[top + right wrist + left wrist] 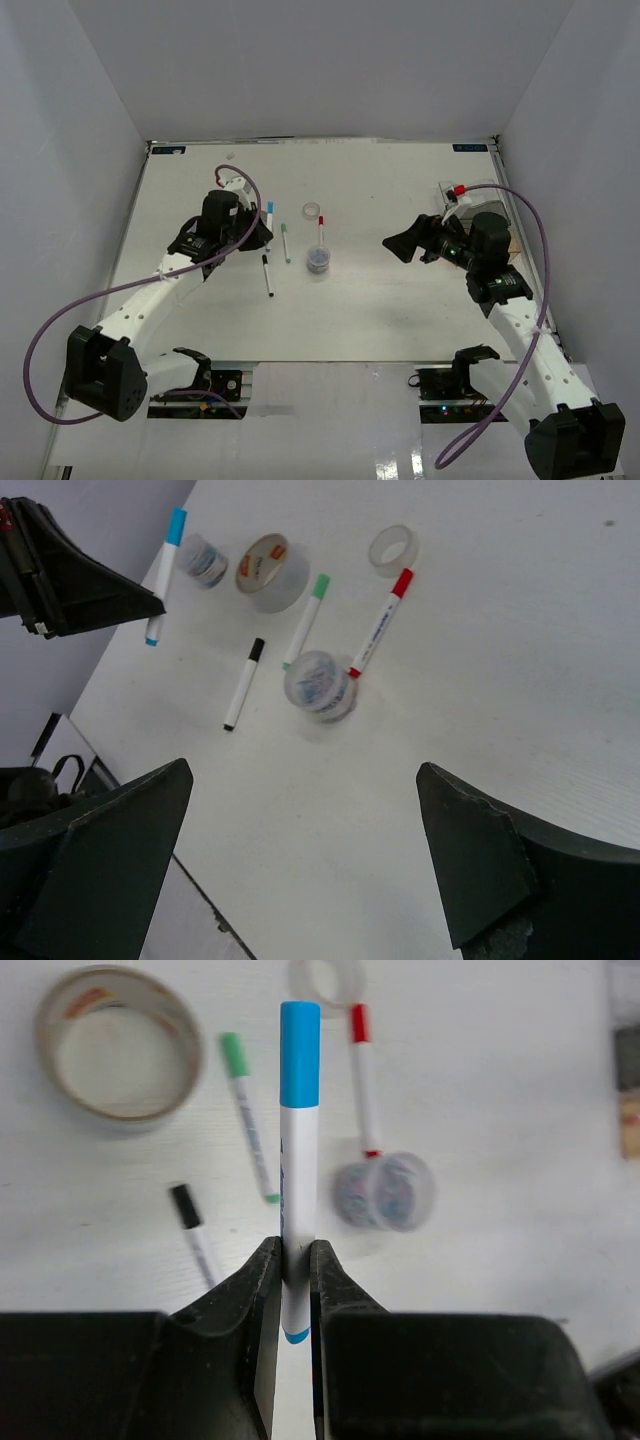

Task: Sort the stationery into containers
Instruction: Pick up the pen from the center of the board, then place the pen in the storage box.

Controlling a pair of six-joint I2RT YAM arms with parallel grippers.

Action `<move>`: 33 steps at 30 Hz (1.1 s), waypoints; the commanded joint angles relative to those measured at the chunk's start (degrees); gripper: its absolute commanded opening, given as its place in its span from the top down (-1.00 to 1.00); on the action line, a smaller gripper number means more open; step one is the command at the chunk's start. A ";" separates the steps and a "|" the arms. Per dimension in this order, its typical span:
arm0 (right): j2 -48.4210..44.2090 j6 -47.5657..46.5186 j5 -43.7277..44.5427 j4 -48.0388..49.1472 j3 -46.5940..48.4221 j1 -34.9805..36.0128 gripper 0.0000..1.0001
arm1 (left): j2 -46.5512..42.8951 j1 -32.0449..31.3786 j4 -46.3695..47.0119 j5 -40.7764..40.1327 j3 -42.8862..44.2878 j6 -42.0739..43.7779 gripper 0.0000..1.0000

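Observation:
My left gripper [297,1250] is shut on a white marker with a blue cap [298,1110], which points away from the jaws. On the table beyond lie a beige tape roll [118,1045], a green-capped marker [250,1130], a black-capped marker [193,1230], a red-capped marker [362,1080], a clear ring [325,980] and a round clear tub [385,1192]. A second tub [203,560] shows beside the tape roll [270,572]. My right gripper [305,780] is open and empty, right of the clear tub [318,260]. The organiser [452,192] sits behind my right arm, mostly hidden.
The red-capped marker [460,189] lies beside the round clear tub. White walls close the table in at the left, back and right. The near edge of the table [130,810] runs close under my right gripper's left finger.

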 commanded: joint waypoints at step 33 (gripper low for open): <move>18.23 15.14 13.72 12.87 11.04 26.54 -0.10 | 0.93 -31.76 11.41 -6.10 5.62 2.36 0.85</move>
